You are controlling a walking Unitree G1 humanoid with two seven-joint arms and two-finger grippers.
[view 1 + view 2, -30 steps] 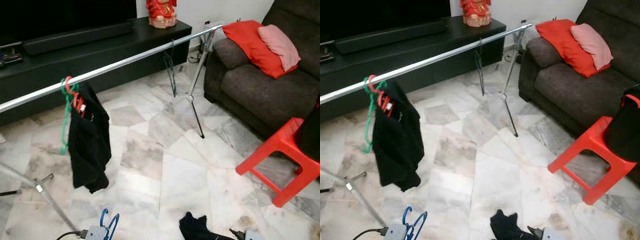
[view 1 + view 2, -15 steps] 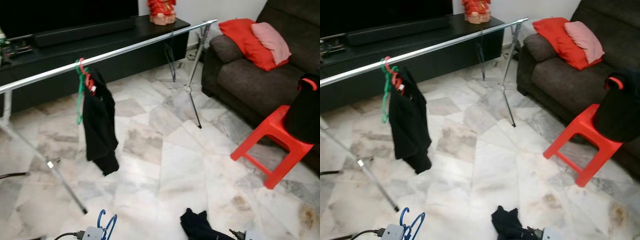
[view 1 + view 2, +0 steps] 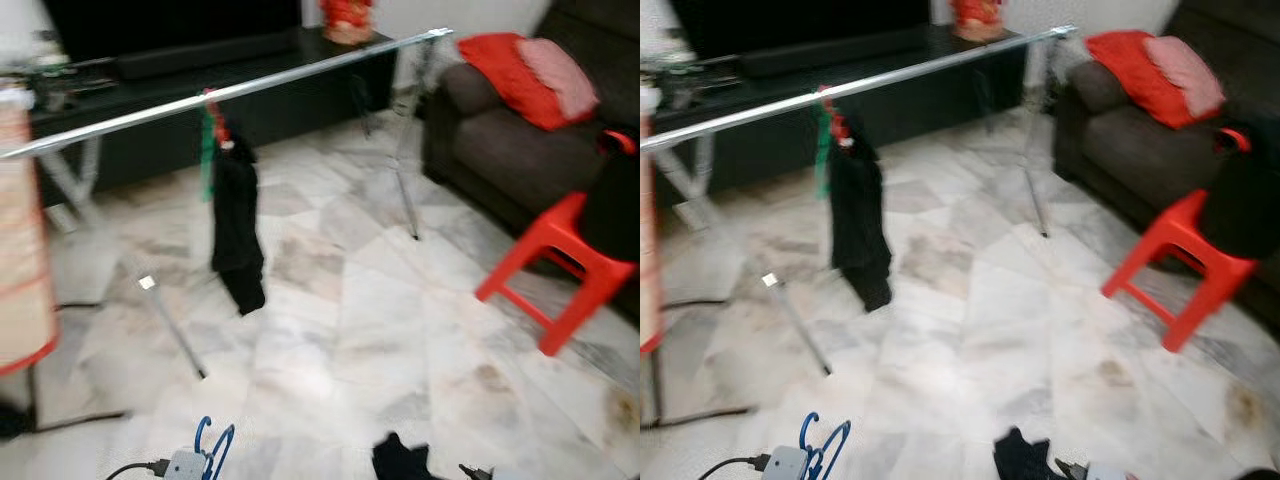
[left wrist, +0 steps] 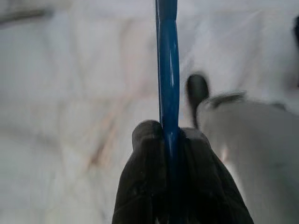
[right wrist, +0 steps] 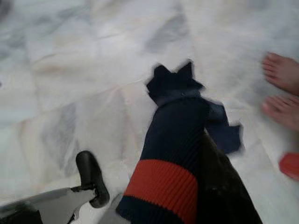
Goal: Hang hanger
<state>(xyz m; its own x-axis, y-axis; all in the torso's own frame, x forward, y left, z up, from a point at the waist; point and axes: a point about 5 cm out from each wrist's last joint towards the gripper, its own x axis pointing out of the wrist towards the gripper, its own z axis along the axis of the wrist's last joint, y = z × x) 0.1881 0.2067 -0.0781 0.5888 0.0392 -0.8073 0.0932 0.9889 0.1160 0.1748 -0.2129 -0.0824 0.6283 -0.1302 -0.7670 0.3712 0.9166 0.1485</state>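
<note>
My left gripper (image 4: 169, 140) is shut on a blue plastic hanger (image 4: 167, 88); that hanger (image 3: 216, 446) pokes up at the bottom edge of the eye views. My right gripper (image 5: 205, 186) is shut on a dark navy garment with a red band (image 5: 175, 140), which drapes over its fingers and hides most of them. A long silver rail (image 3: 300, 75) crosses the room ahead on thin legs. From it hangs a black garment (image 3: 238, 225) on red and green hangers (image 3: 210, 125). Both eye views are blurred.
A red plastic stool (image 3: 560, 265) with a black cloth on it stands right of the rail, before a dark sofa (image 3: 500, 150) with red cushions. A black TV console (image 3: 180, 100) runs behind the rail. A person's bare feet (image 5: 280, 88) stand nearby. An orange-and-white object (image 3: 20, 250) is at the left.
The whole picture has shifted right and blurred, so the camera has turned left. An orange-and-white object has come into view at the left. Both grippers keep their holds.
</note>
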